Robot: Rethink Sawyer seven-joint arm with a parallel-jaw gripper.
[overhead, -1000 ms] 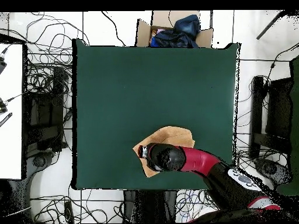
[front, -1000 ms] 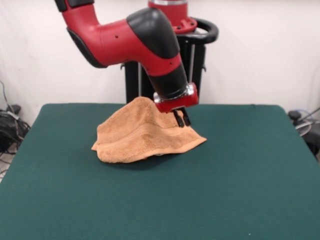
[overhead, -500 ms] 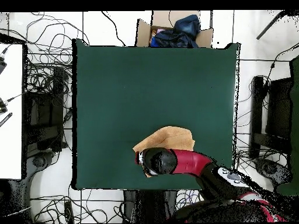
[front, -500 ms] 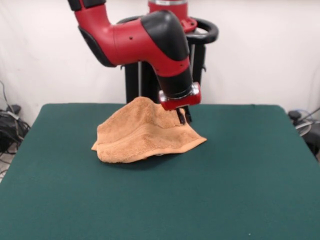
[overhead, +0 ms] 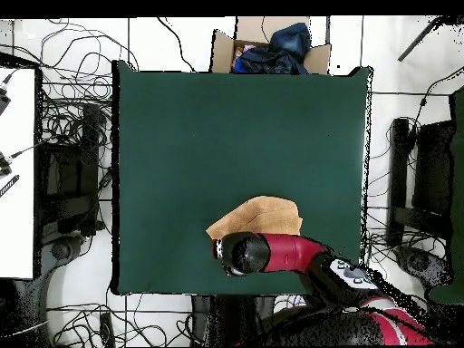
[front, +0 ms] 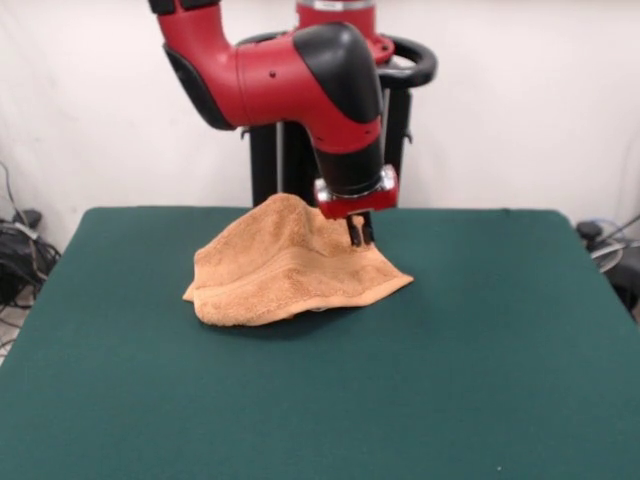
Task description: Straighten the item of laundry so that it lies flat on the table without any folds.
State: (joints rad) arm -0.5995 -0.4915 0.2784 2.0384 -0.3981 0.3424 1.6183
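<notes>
The item of laundry (front: 285, 265) is an orange-tan towel lying crumpled near the table's far edge, humped at the back with folded layers along its front. My gripper (front: 359, 233) hangs straight down from the red and black wrist, its tips at the towel's rear right slope, touching or just behind the cloth. In the overhead view the wrist (overhead: 241, 254) covers the gripper and part of the towel (overhead: 265, 216). The dark green table (front: 450, 380) spreads wide around the towel.
A cardboard box (overhead: 272, 47) holding dark blue things stands beyond the table's top edge in the overhead view. Cables litter the floor on both sides. A white desk (overhead: 16, 172) is at the left, black equipment (overhead: 419, 186) at the right.
The arm's upper links have swung across and the wrist has dropped slightly, drawing the gripper a little down and back. The towel keeps the same crumpled shape.
</notes>
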